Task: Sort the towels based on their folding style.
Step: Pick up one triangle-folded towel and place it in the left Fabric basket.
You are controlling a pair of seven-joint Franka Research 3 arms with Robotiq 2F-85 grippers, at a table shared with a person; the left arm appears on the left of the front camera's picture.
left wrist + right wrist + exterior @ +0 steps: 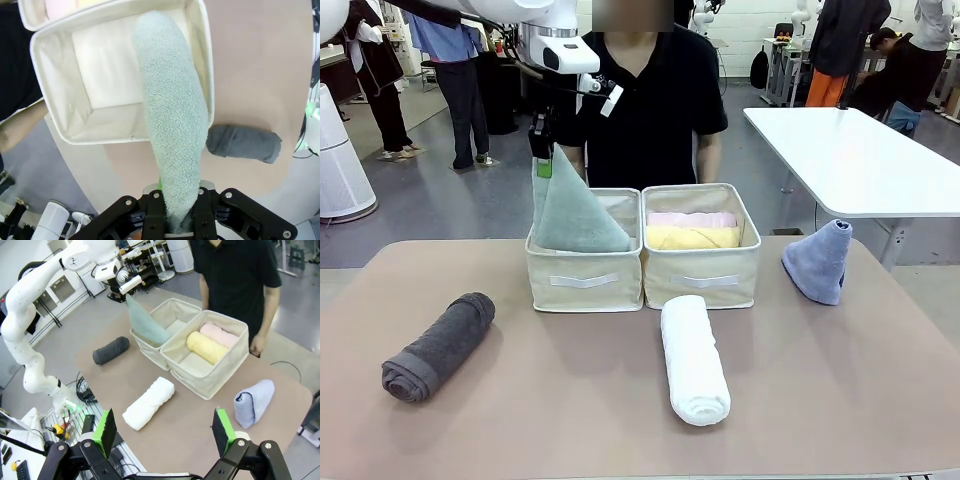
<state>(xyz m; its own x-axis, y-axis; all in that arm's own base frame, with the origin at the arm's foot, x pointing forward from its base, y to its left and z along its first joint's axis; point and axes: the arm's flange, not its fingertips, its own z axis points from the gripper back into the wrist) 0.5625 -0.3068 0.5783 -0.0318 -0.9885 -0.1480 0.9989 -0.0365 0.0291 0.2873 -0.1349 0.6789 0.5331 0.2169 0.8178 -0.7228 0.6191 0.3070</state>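
Above the far left part of the table [570,420], our left gripper [542,160] is clenched on the narrow tip of the mint towel [575,215], and the green pads pinch the terry from both sides. This cone hangs down from the fingers with its long axis almost upright, leaning a little to the right, so its wide base is inside the left bin [585,280]. We think the base still hangs above the bin floor, but the near wall hides the gap. The right bin [705,280] holds the pink roll [692,219] and the yellow roll [692,237] side by side. On the table, the dark grey roll [438,347] lies near left, the white roll [693,360] lies just in front of the right bin, and the lavender-blue cone [820,262] stands at the far right. Our right gripper [164,427] hovers released, high over the near side. We judge that the left fingers must still lower the mint towel, then let go, and the lavender-blue cone is nearer to the right arm.
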